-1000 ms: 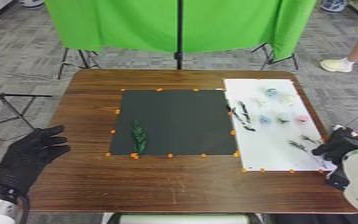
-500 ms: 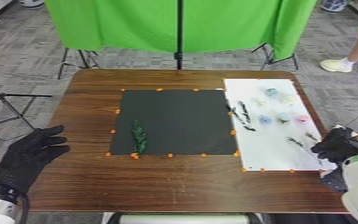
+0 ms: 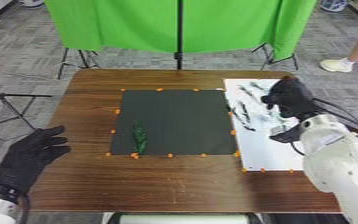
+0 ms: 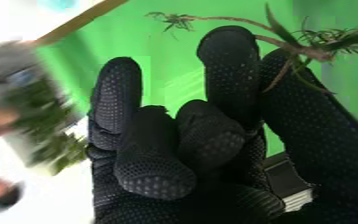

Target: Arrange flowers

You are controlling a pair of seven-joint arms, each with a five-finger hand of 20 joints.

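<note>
One spiky sprig (image 4: 316,52) is what matters here: half a second ago our right hand (image 3: 291,98) was low by the right edge of the white sheet (image 3: 262,152), and it has since swung away from us to that sheet's far right part. The sprig heads that lay near the sheet's near right corner have gone from there, so we judge that this piece has been picked up and its placing comes next.

On the black sheet (image 3: 175,120), the leafy green stem (image 3: 139,138) lies where it did, just in from the near left corner. It is all we have laid out there, so we would call the arrangement barely begun. Dark slender stems (image 3: 244,112) lie along the white sheet's left edge; what is under our right hand we cannot make out.

Our right arm (image 3: 331,150) comes in over the tabletop's (image 3: 184,185) right edge and stretches forward, the hand above the sheet. In the wrist view we have the brown stalk pinched between thumb and a finger, other fingers folded in, the sprig's heads spreading free at both ends. We should bring it left gently, since such a thin stalk could twist in our grasp.

Our left hand (image 3: 33,152) waits at the tabletop's left edge, its fingers loosely spread and holding nothing.
</note>
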